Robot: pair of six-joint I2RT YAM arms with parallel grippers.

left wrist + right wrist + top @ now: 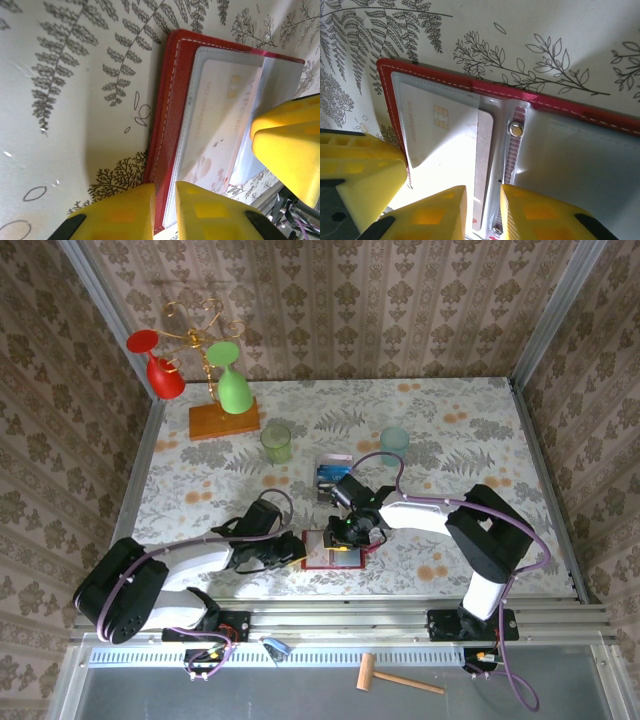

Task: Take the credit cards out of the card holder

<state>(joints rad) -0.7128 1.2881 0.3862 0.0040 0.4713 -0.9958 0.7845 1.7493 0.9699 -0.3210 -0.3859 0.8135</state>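
Grippers meet from both sides over the red holder (335, 552), which lies open and flat on the fern-print table (470, 430), clear pockets facing up. The left gripper (164, 190) straddles the holder's stitched red edge, the cover running down between its yellow fingers (120, 215). The rest of the holder stretches away ahead of it and to its right. A pale card (220, 110) with a gold chip sits inside the clear pocket just ahead of that gripper. The right gripper (483, 192) stands over the holder's middle, beside the spine. Its jaws are narrowly apart, with the long edge of a tan card (485, 150) showing in the gap. Whether they pinch that card or merely press on the pocket cannot be told. The tan card peeks out past the pale one's edge toward the spine, and a metal stud (516, 130) sits just ahead of one of the right gripper's fingers. The two grippers are near each other, a finger of each showing in the other's wrist view. From above, a small stack of blue cards (330, 478) lies on the table just beyond the right gripper, apart from the holder. Farther beyond both grippers stand a green tumbler (276, 443) and a pale blue tumbler (394, 445).
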